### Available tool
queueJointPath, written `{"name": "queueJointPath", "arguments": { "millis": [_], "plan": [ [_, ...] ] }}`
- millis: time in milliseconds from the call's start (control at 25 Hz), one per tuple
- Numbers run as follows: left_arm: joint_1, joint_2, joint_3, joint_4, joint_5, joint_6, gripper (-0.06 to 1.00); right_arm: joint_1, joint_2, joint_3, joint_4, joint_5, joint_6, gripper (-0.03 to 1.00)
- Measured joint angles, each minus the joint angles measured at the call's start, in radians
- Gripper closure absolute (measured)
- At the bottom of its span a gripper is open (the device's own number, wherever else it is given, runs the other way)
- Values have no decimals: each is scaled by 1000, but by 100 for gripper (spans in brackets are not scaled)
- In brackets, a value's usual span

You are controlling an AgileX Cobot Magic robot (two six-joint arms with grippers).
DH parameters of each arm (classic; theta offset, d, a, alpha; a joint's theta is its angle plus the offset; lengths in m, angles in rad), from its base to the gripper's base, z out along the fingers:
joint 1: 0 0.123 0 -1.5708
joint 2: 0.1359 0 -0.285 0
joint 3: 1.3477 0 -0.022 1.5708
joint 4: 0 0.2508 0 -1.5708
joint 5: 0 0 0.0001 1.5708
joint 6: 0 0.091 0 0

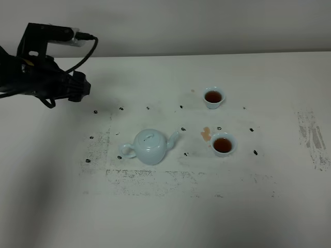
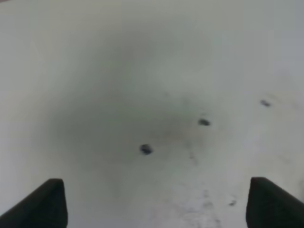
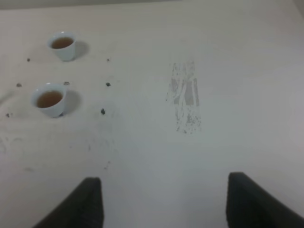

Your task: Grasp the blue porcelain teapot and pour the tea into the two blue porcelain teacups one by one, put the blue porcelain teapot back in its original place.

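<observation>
The pale blue teapot (image 1: 151, 146) stands upright on the white table, lid on, spout pointing right toward the cups. Two small blue teacups hold brown tea: the far cup (image 1: 213, 96) and the near cup (image 1: 223, 145). Both also show in the right wrist view, the far cup (image 3: 61, 45) and the near cup (image 3: 49, 99). My left gripper (image 2: 156, 183) is open and empty above bare table; its arm (image 1: 46, 77) is at the far left, well away from the teapot. My right gripper (image 3: 164, 179) is open and empty, right of the cups, outside the high view.
A small brown tea spill (image 1: 206, 134) lies between the teapot's spout and the near cup. Black marks dot the table (image 1: 155, 72) around the objects. A grey scuffed patch (image 1: 313, 134) is at the right, also in the right wrist view (image 3: 185, 95).
</observation>
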Motion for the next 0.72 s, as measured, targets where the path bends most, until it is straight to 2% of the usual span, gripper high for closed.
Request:
{"name": "queueJointPath", "arguments": {
  "millis": [120,320,520,720],
  "plan": [
    [35,0,0,70,0,-113,21,0,0,0,0,0,0,43],
    [151,0,-13,98,61,-211,22,0,0,0,0,0,0,43],
    [254,0,-87,149,235,-238,22,0,0,0,0,0,0,43],
    [269,0,-172,185,469,-243,22,0,0,0,0,0,0,43]
  ]
}}
